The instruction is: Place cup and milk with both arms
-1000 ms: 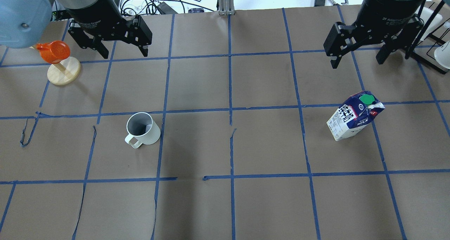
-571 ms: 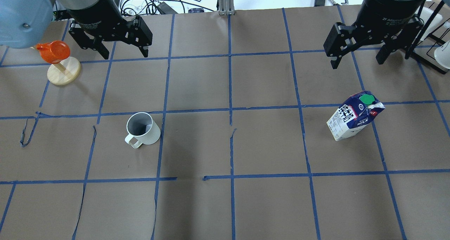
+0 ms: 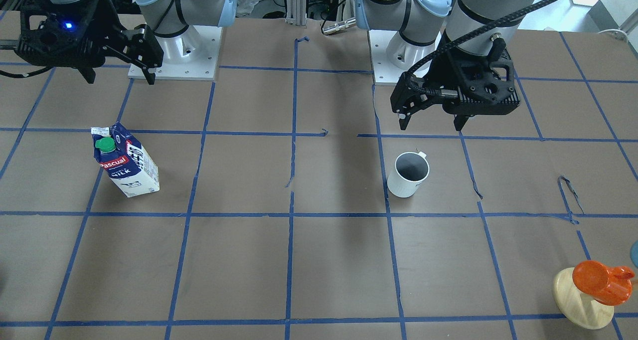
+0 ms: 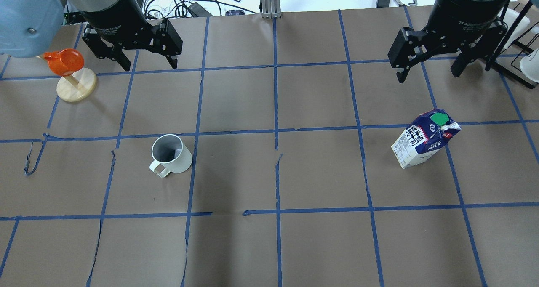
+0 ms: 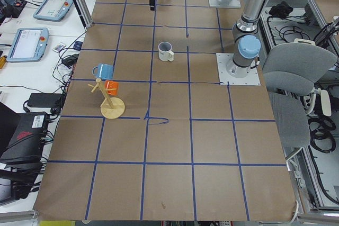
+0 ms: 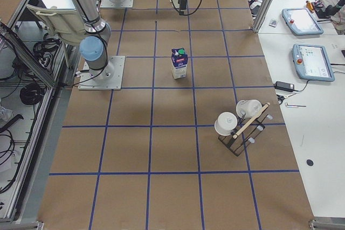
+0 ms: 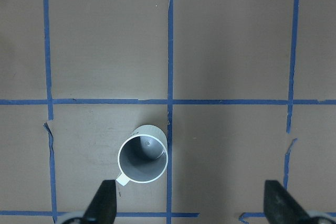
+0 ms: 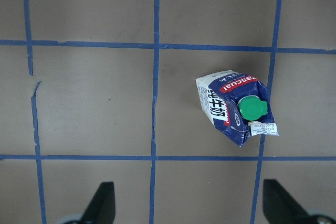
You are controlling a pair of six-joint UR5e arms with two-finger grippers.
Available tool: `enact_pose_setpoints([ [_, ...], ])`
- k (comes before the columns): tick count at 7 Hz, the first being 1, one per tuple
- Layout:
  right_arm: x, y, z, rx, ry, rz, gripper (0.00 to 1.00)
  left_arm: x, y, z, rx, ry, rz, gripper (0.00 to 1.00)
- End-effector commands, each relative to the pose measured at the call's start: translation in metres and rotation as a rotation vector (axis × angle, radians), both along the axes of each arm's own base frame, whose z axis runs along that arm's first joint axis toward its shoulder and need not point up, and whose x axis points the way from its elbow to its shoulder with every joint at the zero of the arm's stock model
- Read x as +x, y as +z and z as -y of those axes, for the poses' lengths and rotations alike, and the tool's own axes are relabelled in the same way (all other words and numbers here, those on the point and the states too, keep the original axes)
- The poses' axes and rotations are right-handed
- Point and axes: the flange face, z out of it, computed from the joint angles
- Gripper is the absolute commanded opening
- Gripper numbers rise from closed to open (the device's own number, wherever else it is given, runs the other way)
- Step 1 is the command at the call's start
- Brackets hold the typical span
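Note:
The white cup with a dark grey inside stands upright on the left half of the table, its handle towards the near left. It also shows in the front view and the left wrist view. The blue and white milk with a green cap stands upright on the right half, and shows in the front view and the right wrist view. My left gripper is open and empty, high above the table beyond the cup. My right gripper is open and empty, high beyond the milk.
An orange cup hangs on a wooden stand at the far left, with a blue cup on the same stand. A black rack with white mugs stands at the far right. Cables lie beyond the far edge.

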Motion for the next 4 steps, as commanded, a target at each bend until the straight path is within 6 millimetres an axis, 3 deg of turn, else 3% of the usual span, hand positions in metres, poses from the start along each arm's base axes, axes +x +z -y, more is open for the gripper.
enact_pose_setpoints([
  [1, -0.0001, -0.0004, 0.0000, 0.001, 0.001, 0.000, 1.00, 0.0002, 0.0008, -0.0005, -0.001, 0.000, 0.001, 1.00],
  [4, -0.0001, -0.0004, 0.0000, 0.001, 0.003, 0.000, 1.00, 0.0005, -0.0009, -0.0015, 0.003, 0.000, 0.004, 1.00],
])
